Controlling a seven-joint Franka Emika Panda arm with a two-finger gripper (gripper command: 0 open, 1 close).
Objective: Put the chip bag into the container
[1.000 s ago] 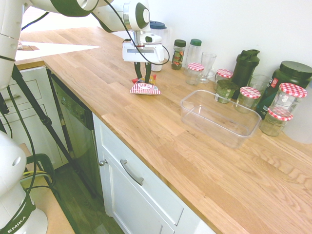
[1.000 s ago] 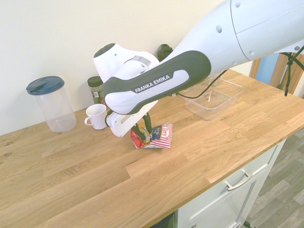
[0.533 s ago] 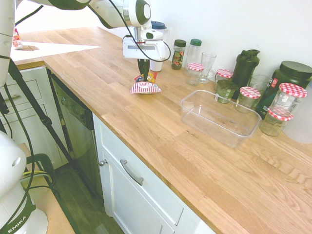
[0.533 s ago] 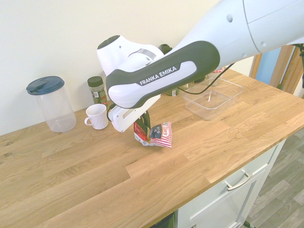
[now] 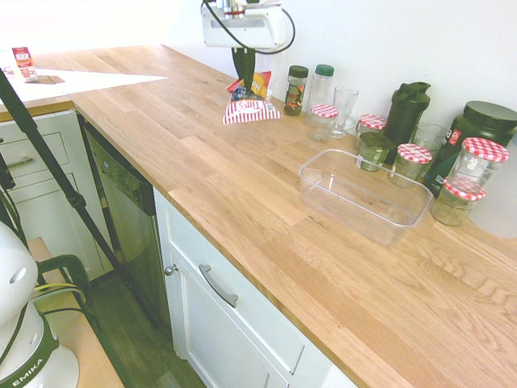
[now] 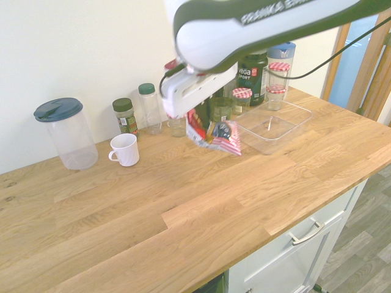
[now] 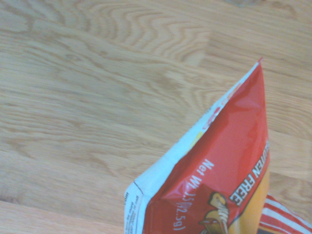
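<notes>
Here the hand [image 5: 243, 71] is clamped on the chip bag [image 5: 251, 103], above the counter [image 5: 242, 194].

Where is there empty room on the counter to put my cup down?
The wood between the clear tub and the counter's front edge is bare. So is the wide stretch in front of the white mug. By the wall it is crowded: checkered-lid jars and dark bottles stand close together.

Red-and-white striped chip bag [image 5: 251, 100], perhaps orange-topped; clear container [image 5: 363, 195]; red-checkered jar lids [image 5: 485, 149].

chip bag [image 5: 251, 103] above countertop [image 5: 242, 194]
</notes>
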